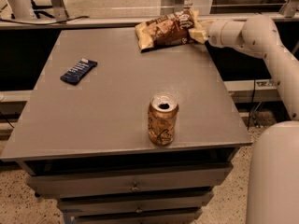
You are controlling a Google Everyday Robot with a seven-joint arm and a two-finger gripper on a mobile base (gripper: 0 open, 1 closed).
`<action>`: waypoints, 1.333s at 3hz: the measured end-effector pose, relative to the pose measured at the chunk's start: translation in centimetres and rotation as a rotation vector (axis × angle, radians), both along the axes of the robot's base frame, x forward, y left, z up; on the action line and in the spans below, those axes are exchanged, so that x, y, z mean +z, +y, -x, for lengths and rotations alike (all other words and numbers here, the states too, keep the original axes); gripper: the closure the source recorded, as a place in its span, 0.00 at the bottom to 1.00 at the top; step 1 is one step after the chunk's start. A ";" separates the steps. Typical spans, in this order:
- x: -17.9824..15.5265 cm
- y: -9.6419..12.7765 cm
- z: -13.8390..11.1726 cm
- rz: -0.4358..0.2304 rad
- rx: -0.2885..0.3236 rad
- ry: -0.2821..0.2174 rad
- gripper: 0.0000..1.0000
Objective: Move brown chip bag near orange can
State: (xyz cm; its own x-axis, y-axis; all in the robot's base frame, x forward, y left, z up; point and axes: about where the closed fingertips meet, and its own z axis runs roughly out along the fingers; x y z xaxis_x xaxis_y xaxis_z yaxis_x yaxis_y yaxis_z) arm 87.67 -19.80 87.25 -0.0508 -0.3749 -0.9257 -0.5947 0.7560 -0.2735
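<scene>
The brown chip bag (164,30) lies at the table's far edge, right of centre, with its right end tipped up. My gripper (199,31) reaches in from the right on the white arm (252,34) and is closing on the bag's right end. The orange can (162,119) stands upright near the table's front edge, well in front of the bag, with its top open.
A small dark-blue bar wrapper (78,71) lies on the left side of the grey table (107,111). Drawers sit under the tabletop. A white robot part (275,171) fills the lower right corner.
</scene>
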 end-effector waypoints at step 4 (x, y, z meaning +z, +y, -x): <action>3.4 4.2 19.8 -0.128 0.297 0.167 1.00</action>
